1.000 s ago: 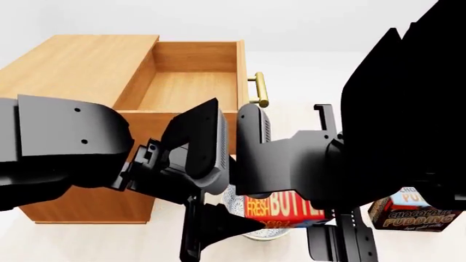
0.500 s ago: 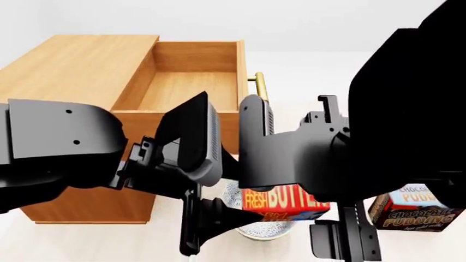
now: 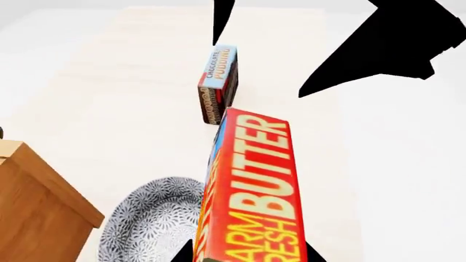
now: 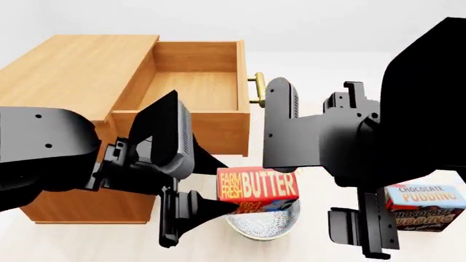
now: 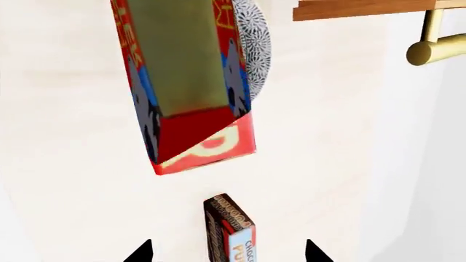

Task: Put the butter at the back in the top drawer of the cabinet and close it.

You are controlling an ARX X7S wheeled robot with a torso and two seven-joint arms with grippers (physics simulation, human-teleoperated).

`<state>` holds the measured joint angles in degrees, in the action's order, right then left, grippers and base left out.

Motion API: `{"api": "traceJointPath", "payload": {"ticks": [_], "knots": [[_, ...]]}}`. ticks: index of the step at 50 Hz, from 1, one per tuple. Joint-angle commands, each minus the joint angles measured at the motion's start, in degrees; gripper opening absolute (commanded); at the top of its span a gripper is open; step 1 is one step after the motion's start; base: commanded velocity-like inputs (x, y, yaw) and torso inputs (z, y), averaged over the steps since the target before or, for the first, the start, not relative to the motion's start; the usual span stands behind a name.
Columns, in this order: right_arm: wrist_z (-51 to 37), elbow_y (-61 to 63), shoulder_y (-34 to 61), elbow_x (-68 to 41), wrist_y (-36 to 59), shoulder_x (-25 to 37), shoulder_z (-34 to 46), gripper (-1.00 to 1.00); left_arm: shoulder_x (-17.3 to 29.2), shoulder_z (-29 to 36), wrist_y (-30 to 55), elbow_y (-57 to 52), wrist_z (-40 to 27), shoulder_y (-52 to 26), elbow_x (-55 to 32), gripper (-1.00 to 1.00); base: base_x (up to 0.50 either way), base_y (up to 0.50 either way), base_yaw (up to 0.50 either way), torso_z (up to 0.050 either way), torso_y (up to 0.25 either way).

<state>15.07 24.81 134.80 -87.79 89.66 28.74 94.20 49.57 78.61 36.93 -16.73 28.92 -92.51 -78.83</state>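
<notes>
The butter, a red and orange carton, hangs lengthwise just above a patterned bowl, and my left gripper is shut on its left end. In the left wrist view the butter fills the space between the two fingertips of the left gripper. The cabinet stands at the left. Its top drawer is pulled out and empty, with its brass handle facing right. My right gripper hangs open to the right of the butter and holds nothing. The right wrist view shows the butter from above.
A chocolate pudding box stands at the right, below my right gripper. The bowl sits on the pale floor beside the cabinet's corner. The drawer handle juts out near the butter.
The butter has risen, held by the left gripper, and now sits higher and further left. The right arm has drawn back to the right and upward.
</notes>
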Motion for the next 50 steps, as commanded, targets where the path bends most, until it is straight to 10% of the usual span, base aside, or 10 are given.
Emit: {"api": "traceJointPath", "payload": {"ticks": [1, 24, 36, 50], "knots": [[-1.9, -0.3, 0.1, 1.0, 0.2, 5.1, 0.0, 1.00, 4.9, -3.1, -1.0, -1.9, -1.0, -0.4, -3.0, -1.00, 0.00, 0.00, 0.00, 0.000, 0.000], [-49.7, 9.8, -13.8, -14.1, -29.9, 37.1, -6.3, 1.00, 15.5, -8.2, -12.3, -9.7, -11.0, 5.0, -11.0, -1.00, 0.00, 0.00, 0.00, 0.000, 0.001], [-64.4, 27.0, -34.5, 8.0, -72.5, 57.6, -1.3, 1.00, 17.3, -11.4, -15.4, -10.8, -24.2, 3.4, -16.8, -1.00, 0.00, 0.00, 0.00, 0.000, 0.001], [-78.8, 29.3, -52.4, 40.2, -104.7, 61.3, 15.5, 1.00, 6.0, -12.8, -6.6, 2.3, -34.5, -9.0, -23.5, -1.00, 0.00, 0.00, 0.00, 0.001, 0.001]]}}
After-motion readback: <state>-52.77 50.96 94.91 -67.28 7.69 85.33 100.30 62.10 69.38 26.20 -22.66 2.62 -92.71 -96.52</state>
